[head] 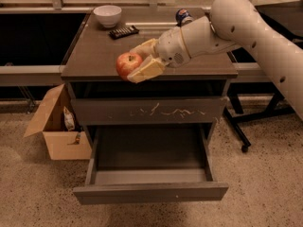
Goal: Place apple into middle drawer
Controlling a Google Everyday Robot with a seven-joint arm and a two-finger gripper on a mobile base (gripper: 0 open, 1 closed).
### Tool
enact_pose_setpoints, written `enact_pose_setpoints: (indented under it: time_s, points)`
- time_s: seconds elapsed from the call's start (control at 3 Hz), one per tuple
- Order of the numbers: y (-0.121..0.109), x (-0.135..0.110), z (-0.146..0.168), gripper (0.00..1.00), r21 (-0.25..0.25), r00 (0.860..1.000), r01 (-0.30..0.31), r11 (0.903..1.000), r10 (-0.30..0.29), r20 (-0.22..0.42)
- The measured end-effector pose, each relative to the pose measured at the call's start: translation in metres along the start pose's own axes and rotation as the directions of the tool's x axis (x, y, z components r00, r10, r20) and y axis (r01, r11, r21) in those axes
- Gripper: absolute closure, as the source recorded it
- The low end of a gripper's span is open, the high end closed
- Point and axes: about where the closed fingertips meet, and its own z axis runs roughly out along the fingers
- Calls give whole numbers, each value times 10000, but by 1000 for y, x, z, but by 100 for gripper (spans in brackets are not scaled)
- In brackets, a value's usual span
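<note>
at the front edge of the cabinet top (94,56), the end effector (136,65) is closed around the apple (126,63).

hand (135,64) at cabinet (90,56) front edge, seemingly hiding apple (126,63) right side

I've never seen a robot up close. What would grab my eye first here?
A big white arm reaches in from the right, its gripper over the front edge of the cabinet top, jaws shut on a red apple. Below, the middle drawer stands pulled open, beneath a scratched drawer front.
</note>
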Motion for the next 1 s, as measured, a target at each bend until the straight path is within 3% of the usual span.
enact_pose_setpoints:
  time_s: [0.33,0.67,1.0]
  points:
    - [38,5,9,100,-133,9991,59,9999,-65,-430]
    - [62,16,15,100,8,9974,-51,10000,52,-722]
    - [84,48,26,100,208,9953,-628,9978,642,-724]
